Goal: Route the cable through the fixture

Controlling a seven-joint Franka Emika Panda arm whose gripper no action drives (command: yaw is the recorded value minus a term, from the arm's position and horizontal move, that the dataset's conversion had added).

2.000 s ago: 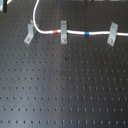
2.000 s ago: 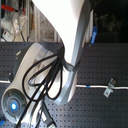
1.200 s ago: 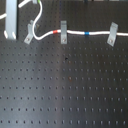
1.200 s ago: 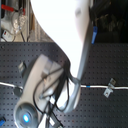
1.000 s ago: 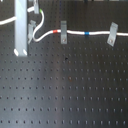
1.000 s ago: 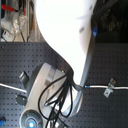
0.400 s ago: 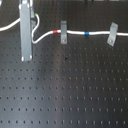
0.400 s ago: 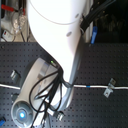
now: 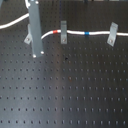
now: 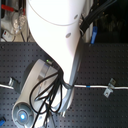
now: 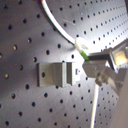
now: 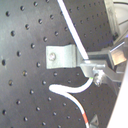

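In the first exterior view the white cable [image 9: 75,33] runs from the left edge across the board, with a red band [image 9: 55,32] and a blue band [image 9: 87,34]. It passes the middle clip [image 9: 63,32] and the right clip [image 9: 112,34]. The fixture, the left clip [image 9: 28,37], is partly hidden behind my gripper [image 9: 36,53], which stands upright right beside it. In both wrist views the clip [image 12: 60,56] lies next to my fingertips, and the cable [image 12: 70,25] runs into my gripper [image 12: 91,67], shut on it. A slack loop [image 12: 70,90] hangs past the clip.
The black perforated board [image 9: 70,90] stretches toward the first exterior view's bottom. In the second exterior view the white arm [image 10: 55,35] and its black hoses [image 10: 47,97] hide most of the board; only the cable's blue band [image 10: 87,86] and one clip [image 10: 108,89] show at its right.
My gripper has come down and moved toward the first exterior view's right, from left of the left clip to right beside it. The cable's left stretch moved with it.
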